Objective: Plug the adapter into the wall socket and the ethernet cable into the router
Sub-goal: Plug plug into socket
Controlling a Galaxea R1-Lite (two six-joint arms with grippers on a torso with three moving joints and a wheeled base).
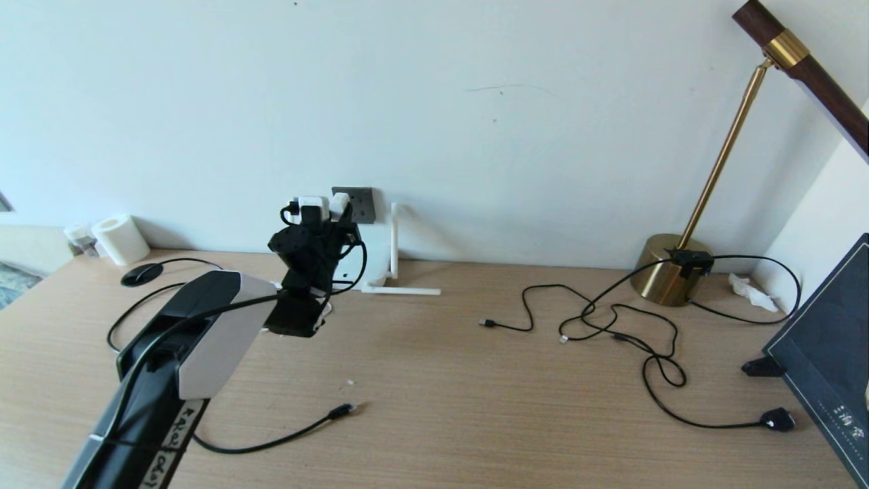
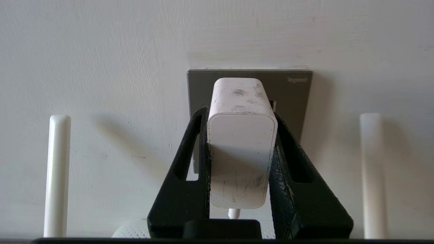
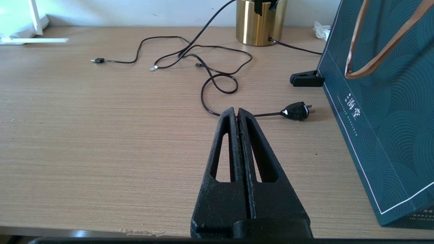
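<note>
The left gripper (image 2: 241, 135) is clamping the white adapter (image 2: 241, 145) by its two flat sides at the centre of the left wrist frame, leaving the pin end free to face the dark grey wall socket (image 2: 291, 98) directly behind it; whether the pins are seated is hidden. Left of centre in the head frame, the adapter (image 1: 337, 204) is sitting against the socket (image 1: 360, 204). The ethernet cable (image 1: 285, 438) is lying unplugged, lower centre. The right gripper (image 3: 237, 113) is resting pressed together, empty.

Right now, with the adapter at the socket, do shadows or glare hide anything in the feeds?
Left wrist view: the adapter itself, not shadow, hides the wall socket's pin holes; no glare. Head view: evenly lit, the ethernet cable clear. Right wrist view: the router is washed out bright.
</note>
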